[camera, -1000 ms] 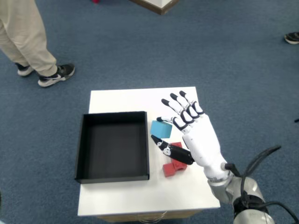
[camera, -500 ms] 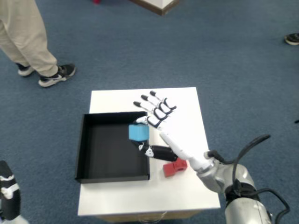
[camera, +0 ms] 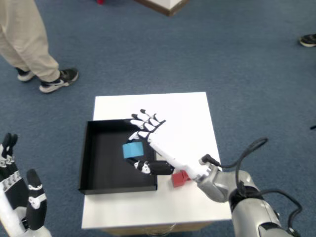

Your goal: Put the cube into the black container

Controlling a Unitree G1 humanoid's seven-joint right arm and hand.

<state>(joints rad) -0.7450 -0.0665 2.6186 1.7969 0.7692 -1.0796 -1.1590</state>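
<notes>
A second robot hand (camera: 22, 202) is rising at the lower left corner, nearest the camera. On the white table (camera: 187, 118), a red block (camera: 180, 178) is lying just beside the black container (camera: 89, 148). The right hand (camera: 148, 143) is reaching over the container, pinching the blue cube (camera: 133, 150) between thumb and fingers, the remaining fingers spread. Farther off, a person's legs (camera: 29, 44) are standing on blue carpet.

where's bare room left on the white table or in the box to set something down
Free: the table strip behind the black container, its right side beyond the right hand, and the container floor left of the blue cube. Crowded: the container's right edge, where the hand, cube and red block bunch.
</notes>
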